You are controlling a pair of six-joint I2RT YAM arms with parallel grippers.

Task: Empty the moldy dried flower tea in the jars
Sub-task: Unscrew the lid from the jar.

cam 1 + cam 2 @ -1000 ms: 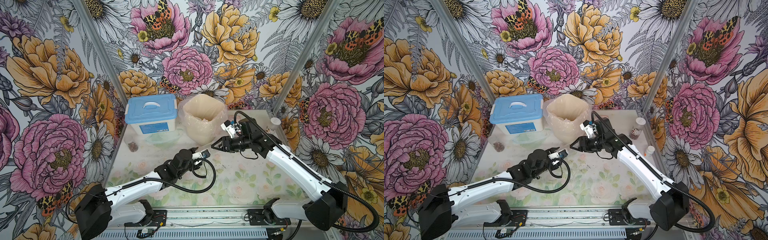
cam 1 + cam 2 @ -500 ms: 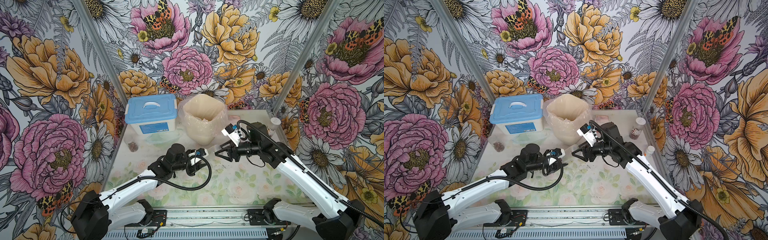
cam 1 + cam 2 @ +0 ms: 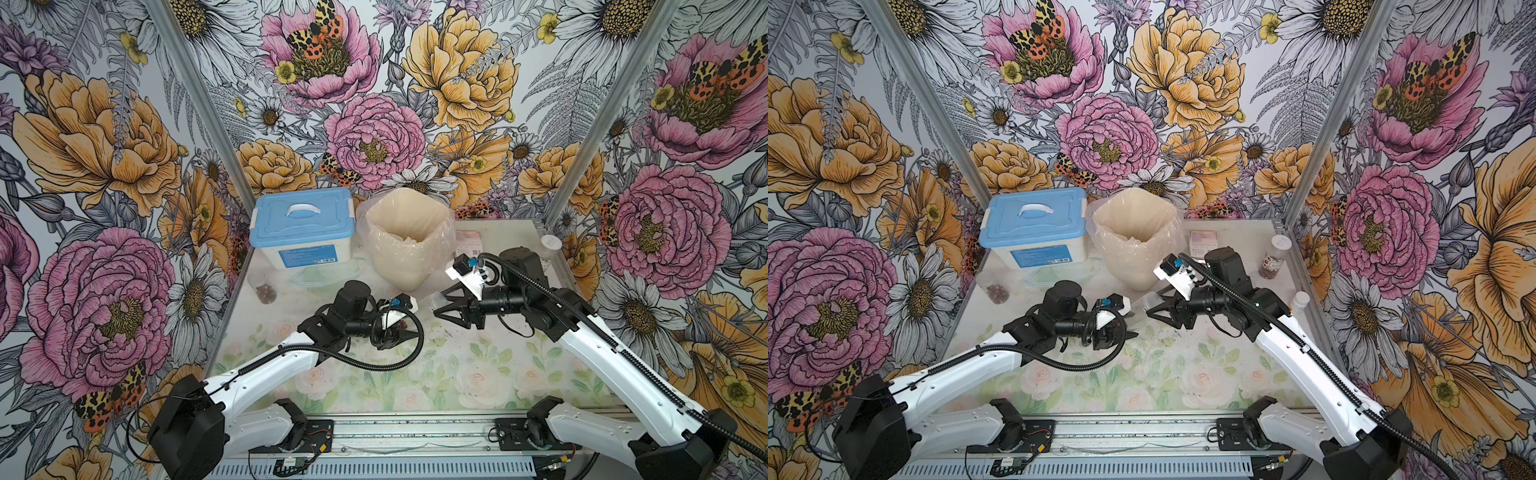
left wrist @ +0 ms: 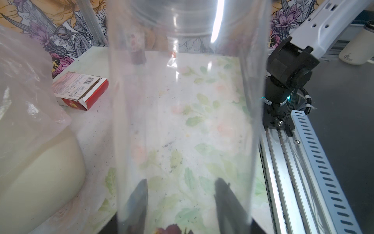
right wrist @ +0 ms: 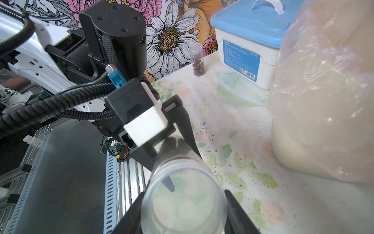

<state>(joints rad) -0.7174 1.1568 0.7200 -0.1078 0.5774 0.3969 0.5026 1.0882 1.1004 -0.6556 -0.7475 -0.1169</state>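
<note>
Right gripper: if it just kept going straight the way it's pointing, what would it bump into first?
The right gripper clamps one end of a clear jar. Straight on along that jar, it would most likely first meet the left gripper, which is clamped on the other end.

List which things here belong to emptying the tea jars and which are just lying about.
Job in hand:
clear jar held between the left hand and right hand
dried flower tea inside it
slim jar of tea by the wall
labelled jar with a white lid
bag-lined bin, likely where the tea goes

Lying about:
blue-lidded box
red carton
tiny white bottle
</note>
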